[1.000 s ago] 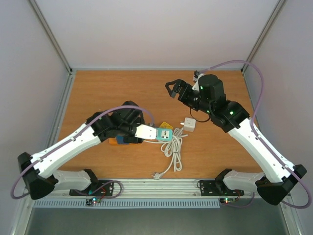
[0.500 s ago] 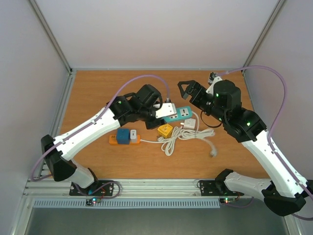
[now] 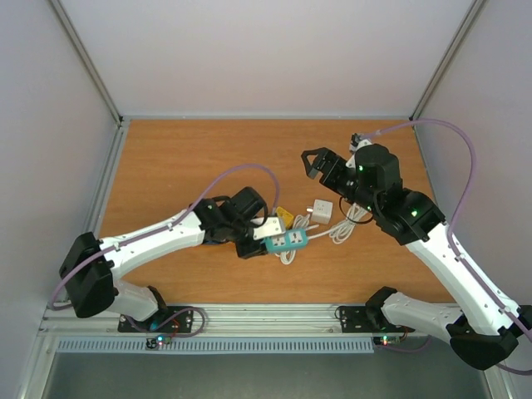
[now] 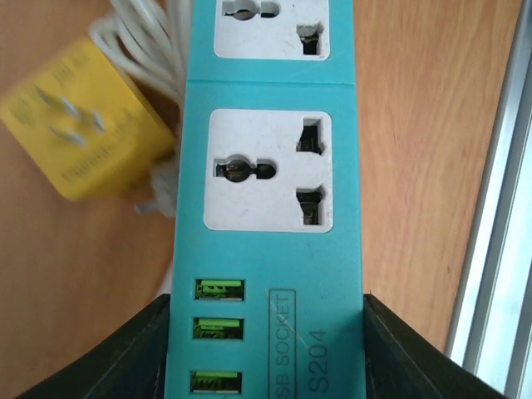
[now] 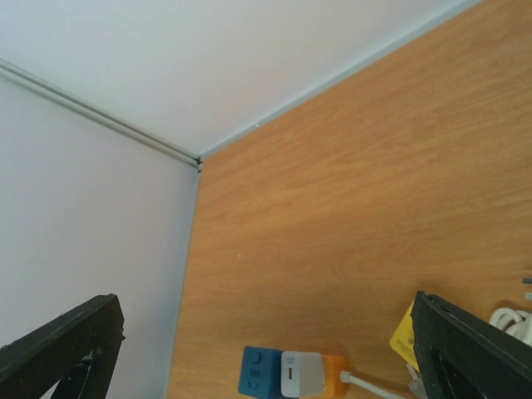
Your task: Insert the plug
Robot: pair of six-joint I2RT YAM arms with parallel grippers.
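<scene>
Left gripper (image 3: 268, 238) clamps the near end of the teal power strip (image 4: 274, 208) between its fingers (image 4: 125, 362). We see the strip's far end cut off in the wrist view and a blurred yellow adapter (image 4: 79, 125) just left of it. Right gripper (image 3: 314, 161) hangs wide open and empty, with the white plug (image 3: 321, 209) on the table back under its wrist, its prongs hard to make out.

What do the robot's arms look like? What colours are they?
The left arm and right arm are long white shells with chunky black joints. A lilac cable loops along each. The left pincer and right pincer are black, two-fingered. Tiny green lights glow on the right arm.
</scene>
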